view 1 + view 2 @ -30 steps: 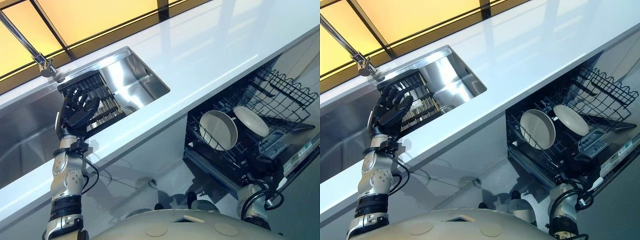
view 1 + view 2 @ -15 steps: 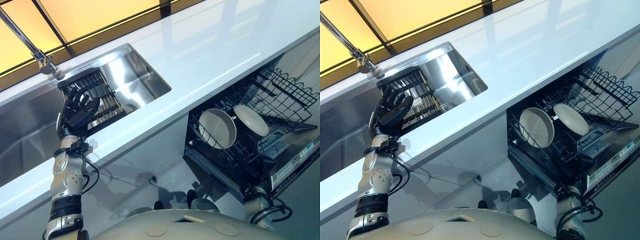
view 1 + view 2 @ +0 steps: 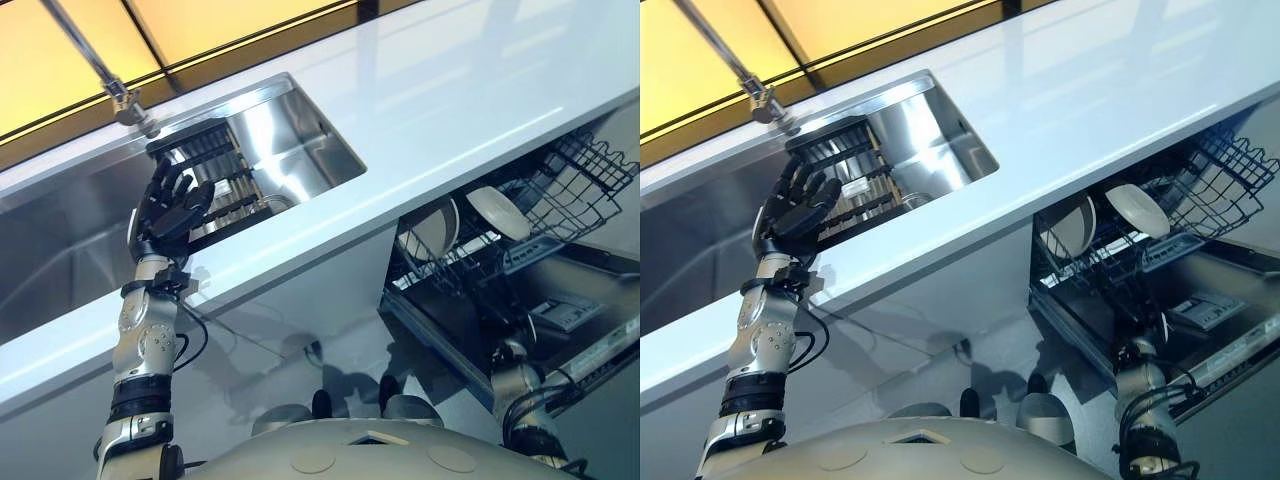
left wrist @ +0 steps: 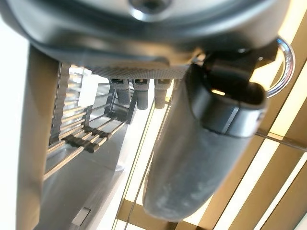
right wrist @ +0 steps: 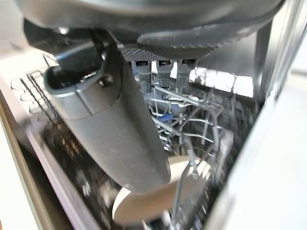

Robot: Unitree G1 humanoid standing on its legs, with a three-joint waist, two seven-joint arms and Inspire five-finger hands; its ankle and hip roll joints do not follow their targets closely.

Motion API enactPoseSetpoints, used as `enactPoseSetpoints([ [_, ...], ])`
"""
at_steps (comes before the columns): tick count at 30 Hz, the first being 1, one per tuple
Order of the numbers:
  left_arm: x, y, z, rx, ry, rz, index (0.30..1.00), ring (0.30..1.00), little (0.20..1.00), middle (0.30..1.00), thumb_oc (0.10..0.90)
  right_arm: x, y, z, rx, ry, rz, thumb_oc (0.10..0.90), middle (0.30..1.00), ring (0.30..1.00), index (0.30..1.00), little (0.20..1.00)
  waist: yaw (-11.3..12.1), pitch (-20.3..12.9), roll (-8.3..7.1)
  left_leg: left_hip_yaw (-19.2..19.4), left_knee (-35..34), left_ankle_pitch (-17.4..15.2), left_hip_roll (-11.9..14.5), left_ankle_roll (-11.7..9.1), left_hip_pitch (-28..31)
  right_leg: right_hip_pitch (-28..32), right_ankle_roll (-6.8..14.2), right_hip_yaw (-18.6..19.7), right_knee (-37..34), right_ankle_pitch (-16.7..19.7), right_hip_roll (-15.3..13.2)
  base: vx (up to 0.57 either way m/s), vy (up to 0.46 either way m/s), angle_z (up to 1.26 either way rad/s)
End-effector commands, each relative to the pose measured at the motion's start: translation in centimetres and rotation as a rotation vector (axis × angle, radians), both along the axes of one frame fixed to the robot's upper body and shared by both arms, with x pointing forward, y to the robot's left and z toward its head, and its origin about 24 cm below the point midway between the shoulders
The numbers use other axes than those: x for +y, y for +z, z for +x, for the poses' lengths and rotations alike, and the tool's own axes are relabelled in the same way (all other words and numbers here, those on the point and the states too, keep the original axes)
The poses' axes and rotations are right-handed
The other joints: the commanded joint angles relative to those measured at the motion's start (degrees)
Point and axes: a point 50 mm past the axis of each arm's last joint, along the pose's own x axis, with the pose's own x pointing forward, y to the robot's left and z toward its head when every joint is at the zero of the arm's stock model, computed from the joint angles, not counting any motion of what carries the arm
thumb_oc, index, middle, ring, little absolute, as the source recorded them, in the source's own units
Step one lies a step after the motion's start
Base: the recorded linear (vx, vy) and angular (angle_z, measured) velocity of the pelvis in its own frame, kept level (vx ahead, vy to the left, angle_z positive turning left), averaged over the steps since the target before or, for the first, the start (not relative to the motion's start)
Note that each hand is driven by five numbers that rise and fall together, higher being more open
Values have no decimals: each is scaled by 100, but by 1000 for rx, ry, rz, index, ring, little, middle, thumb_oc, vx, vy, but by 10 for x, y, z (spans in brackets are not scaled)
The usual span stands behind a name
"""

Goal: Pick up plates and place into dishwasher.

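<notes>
Nearest to us, low on the right: our right arm reaches in over the open dishwasher (image 3: 560,300). The right hand (image 5: 120,139) shows in the right wrist view, thumb long and straight across the frame, finger bases in a row past it. Fingertips are hidden, but it is spread wide and holds nothing.

Past that thumb we see the wire dishwasher rack (image 5: 192,124) and a pale plate (image 5: 144,206) standing in it.

From the head views: two plates stand on edge in the rack, just beside each other. The left plate (image 3: 432,228) is partly tucked under the tabletop edge, the right plate (image 3: 498,212) sits further out in the rack (image 3: 585,180). Both are in the rack, neither is in a hand.

On the left, our left arm reaches up over the front edge of the white tabletop (image 3: 450,110). The left hand (image 3: 172,205) is spread wide, fingers straight and fanned, gripping nothing. It hangs over the steel sink (image 3: 290,150), in front of a dark slatted drying rack (image 3: 205,165) that sits in the basin. We cannot tell if the fingers touch the rack. The left wrist view shows the same: thumb extended, rack slats (image 4: 86,134) past the fingers.

Further back: the tap (image 3: 125,95) stands at the rear rim of the sink, behind the drying rack.

Furthest: a yellow-lit window (image 3: 200,30) with dark bars.
</notes>
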Motion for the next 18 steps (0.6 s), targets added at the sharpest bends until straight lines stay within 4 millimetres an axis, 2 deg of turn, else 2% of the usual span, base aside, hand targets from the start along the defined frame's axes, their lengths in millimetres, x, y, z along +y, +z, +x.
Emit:
enactPoseSetpoints([
  [1, 4, 16, 12, -23, -46, 92, 900, 900, 900, 900, 800, 111, 146, 129, -708, 566, -11, 800, 900, 900, 900, 900, 561, -520, -219, -91, 120, -108, -432, 243, -76, 0, 153, -156, 535, -498, -241, 119, -1, 28],
  [4, 4, 14, 14, 8, -72, 96, 900, 900, 900, 900, 800, 105, 158, 141, -710, 499, -13, 800, 900, 900, 900, 900, 668, -590, -293, -152, 160, -106, -445, 241, -28, 76, 178, -223, 513, -429, -266, 132, -19, 22],
  [8, 2, 10, 14, 34, -96, 101, 900, 900, 900, 900, 800, 92, 157, 144, -642, 370, -119, 800, 900, 900, 900, 900, 720, -671, -349, -167, 187, -111, -442, 238, 15, 117, 216, -256, 517, -373, -277, 91, -15, 12],
  [10, 3, 10, 12, 34, -103, 106, 900, 900, 900, 900, 800, 80, 146, 139, -560, 309, -225, 800, 900, 900, 900, 900, 698, -702, -366, -151, 161, -119, -431, 247, 40, 108, 234, -233, 522, -363, -266, 8, -5, 2],
  [13, 5, 10, 8, 27, -97, 108, 900, 900, 900, 900, 800, 68, 130, 127, -505, 320, -266, 800, 900, 900, 900, 900, 643, -728, -396, -119, 129, -127, -420, 251, 58, 85, 263, -207, 511, -352, -247, -30, -11, 1],
  [18, 12, 3, -8, 9, -62, 116, 900, 900, 900, 900, 800, 35, 81, 80, -349, 303, -305, 800, 900, 900, 900, 900, 451, -803, -487, 13, 75, -171, -407, 269, 69, -2, 344, -94, 440, -302, -206, -78, -28, -8],
])
